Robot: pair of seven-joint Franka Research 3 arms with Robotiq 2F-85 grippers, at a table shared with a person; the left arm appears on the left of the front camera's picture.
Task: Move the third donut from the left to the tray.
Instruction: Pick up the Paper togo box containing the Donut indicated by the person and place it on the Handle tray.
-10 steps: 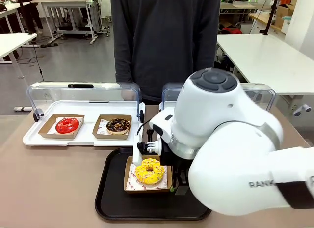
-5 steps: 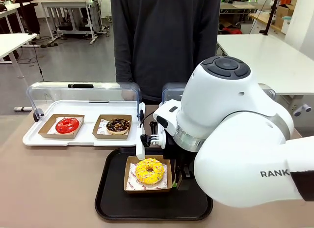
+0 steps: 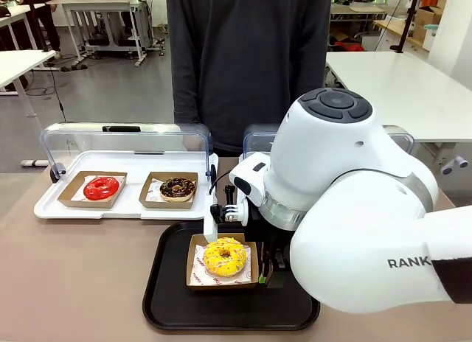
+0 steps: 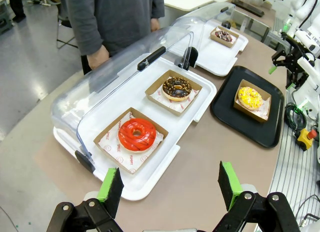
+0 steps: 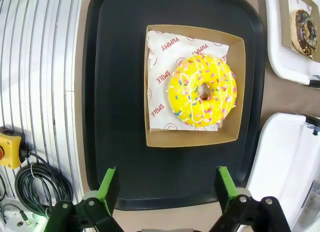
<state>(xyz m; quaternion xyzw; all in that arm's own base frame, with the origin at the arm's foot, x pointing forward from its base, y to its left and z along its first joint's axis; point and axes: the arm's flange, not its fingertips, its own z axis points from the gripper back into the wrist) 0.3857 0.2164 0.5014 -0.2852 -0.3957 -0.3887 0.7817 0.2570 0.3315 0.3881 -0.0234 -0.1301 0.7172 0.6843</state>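
Note:
The yellow sprinkled donut (image 3: 225, 256) sits in its brown cardboard holder (image 3: 194, 262) on the black tray (image 3: 168, 298), in front of the person. In the right wrist view the donut (image 5: 202, 91) lies in its holder (image 5: 195, 138) on the tray (image 5: 117, 92). My right gripper (image 5: 165, 179) hangs open above the tray just off the holder's edge, touching nothing. The big white right arm (image 3: 346, 209) stands over the tray's right side. My left gripper (image 4: 170, 179) is open and empty, far from the donut (image 4: 249, 97) and tray (image 4: 227, 112).
A white tray (image 3: 51, 208) with a raised clear lid holds a red donut (image 3: 101, 187) and a chocolate donut (image 3: 177, 187). A second lidded white tray (image 4: 212, 57) holds another chocolate donut (image 4: 223, 35). The person's hand (image 4: 97, 57) rests behind the lid. A cable coil (image 5: 40, 184) lies off the table edge.
My right gripper has opened fully and the arm has lifted back a little from the holder. The yellow donut and holder stay put on the black tray.

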